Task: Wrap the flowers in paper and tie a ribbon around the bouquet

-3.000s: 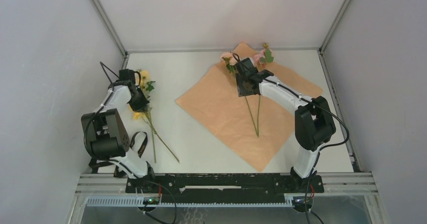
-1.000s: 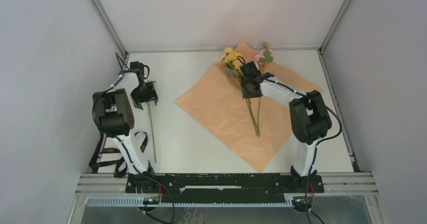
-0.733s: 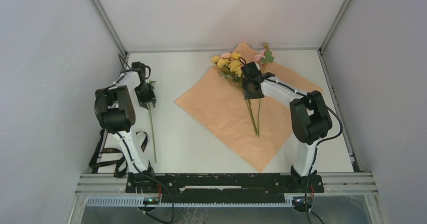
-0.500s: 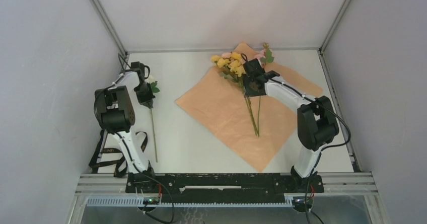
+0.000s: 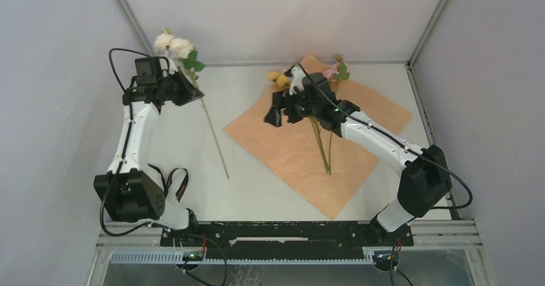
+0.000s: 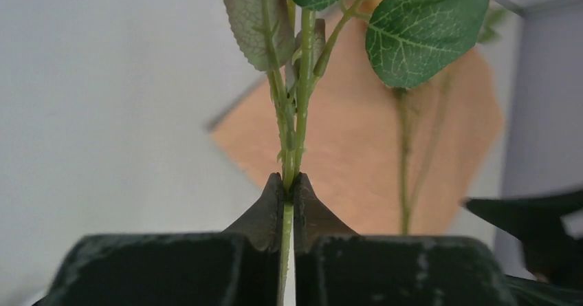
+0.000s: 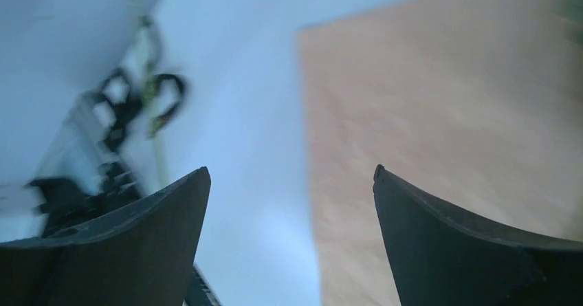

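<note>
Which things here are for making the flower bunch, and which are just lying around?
For the job:
- white flower, pinched by its stem in the left pincer
- yellow and pink flowers lying on the paper
- peach paper
- black ribbon by the left arm's base

Just there:
- arm cables
- metal rail at the near edge

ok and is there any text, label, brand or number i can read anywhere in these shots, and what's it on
No text can be read in any view.
The ribbon: any print on it is too small to read.
The paper and the flowers: no markings show.
Right wrist view: too blurred to tell.
</note>
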`<move>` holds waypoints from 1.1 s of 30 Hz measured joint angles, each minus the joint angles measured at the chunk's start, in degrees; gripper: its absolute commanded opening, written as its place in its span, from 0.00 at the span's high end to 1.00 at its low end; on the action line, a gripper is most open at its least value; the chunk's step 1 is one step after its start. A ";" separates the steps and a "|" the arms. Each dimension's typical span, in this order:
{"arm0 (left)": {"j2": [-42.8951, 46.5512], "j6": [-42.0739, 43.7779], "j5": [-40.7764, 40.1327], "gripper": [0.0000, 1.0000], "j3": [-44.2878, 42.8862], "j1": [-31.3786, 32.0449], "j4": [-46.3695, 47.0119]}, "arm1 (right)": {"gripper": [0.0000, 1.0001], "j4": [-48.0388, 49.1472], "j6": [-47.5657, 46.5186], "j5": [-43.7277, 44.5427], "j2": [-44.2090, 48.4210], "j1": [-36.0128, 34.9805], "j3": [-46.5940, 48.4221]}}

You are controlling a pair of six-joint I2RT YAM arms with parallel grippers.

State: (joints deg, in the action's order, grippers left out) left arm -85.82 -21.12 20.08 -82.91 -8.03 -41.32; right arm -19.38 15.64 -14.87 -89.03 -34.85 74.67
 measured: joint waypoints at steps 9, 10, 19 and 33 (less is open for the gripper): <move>1.27 -10.25 13.66 1.00 3.32 18.82 7.45 | 0.15 24.81 12.07 -14.56 -11.47 -10.10 1.75; 1.11 -11.45 14.64 1.00 4.26 19.69 8.74 | 0.27 25.83 13.38 -14.84 -13.03 -10.03 1.81; 1.05 -17.62 15.78 0.34 11.37 20.94 16.68 | 1.00 22.21 18.05 -12.52 -15.98 -6.71 1.68; -10.99 -21.16 -4.98 0.00 20.31 19.10 11.69 | 0.30 -5.31 -0.85 20.94 -24.65 9.29 13.07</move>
State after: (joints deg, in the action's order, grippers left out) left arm -96.82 -42.28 15.09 -62.61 11.07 -29.63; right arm -24.69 14.79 6.07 -113.69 -25.56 87.74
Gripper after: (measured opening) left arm 0.996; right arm 0.609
